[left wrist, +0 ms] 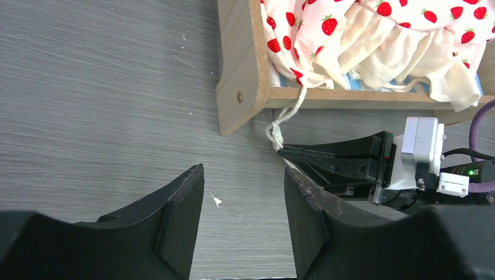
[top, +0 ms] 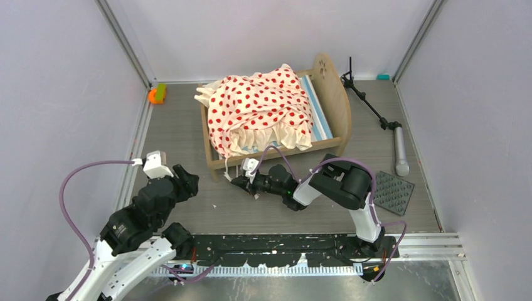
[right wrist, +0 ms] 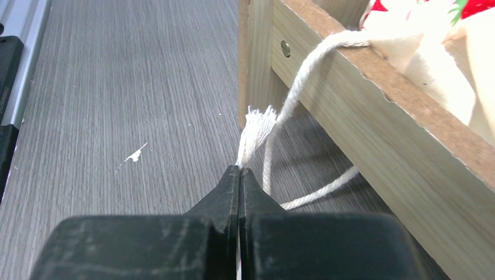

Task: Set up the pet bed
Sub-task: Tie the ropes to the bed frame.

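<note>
The pet bed [top: 339,103] is a light-wood frame holding a blue-white striped mattress [top: 318,110], with cream red-dotted ruffled bedding [top: 257,106] heaped on top. A white cord [right wrist: 295,87] trails from the bedding over the front rail [right wrist: 373,111] down to the floor. My right gripper [right wrist: 239,170] is shut on the cord's frayed end, low beside the bed's front-left leg [left wrist: 236,87]. In the left wrist view the right gripper [left wrist: 280,150] shows the same pinch. My left gripper [left wrist: 244,175] hovers open over bare floor just left of it, holding nothing.
A black tripod stand [top: 376,113] lies right of the bed, with a dark studded square mat [top: 393,192] nearer the front. An orange-green toy [top: 157,94] sits in the back left corner. Grey walls enclose the table on three sides.
</note>
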Controlling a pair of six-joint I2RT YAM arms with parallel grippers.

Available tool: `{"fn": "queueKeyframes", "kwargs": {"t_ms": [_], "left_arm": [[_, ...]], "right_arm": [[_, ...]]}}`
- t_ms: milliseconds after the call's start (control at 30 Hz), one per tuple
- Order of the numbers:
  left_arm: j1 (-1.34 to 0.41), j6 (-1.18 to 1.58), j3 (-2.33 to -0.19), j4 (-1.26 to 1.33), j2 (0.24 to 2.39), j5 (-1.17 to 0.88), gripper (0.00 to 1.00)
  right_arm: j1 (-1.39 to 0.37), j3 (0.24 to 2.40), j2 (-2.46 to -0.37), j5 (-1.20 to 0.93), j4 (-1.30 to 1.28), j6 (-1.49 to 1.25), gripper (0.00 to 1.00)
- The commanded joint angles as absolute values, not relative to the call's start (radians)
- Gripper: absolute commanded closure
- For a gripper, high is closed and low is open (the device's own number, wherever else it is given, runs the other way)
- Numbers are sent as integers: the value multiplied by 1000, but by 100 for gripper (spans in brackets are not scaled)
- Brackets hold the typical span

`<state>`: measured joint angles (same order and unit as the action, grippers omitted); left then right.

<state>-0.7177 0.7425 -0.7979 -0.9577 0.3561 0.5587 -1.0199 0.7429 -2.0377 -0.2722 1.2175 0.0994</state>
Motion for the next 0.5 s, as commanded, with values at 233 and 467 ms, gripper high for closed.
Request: {"fn": "queueKeyframes", "kwargs": {"t_ms": [233, 467], "left_arm": [[-716, 714, -768, -874, 366, 503, 45], [-716, 693, -737, -821, 414, 436, 45]], "right_arm": [[-1023, 709, -2002, -177, 1392, 17, 100], [-1021, 686, -2005, -147, 1421, -34, 100]]}}
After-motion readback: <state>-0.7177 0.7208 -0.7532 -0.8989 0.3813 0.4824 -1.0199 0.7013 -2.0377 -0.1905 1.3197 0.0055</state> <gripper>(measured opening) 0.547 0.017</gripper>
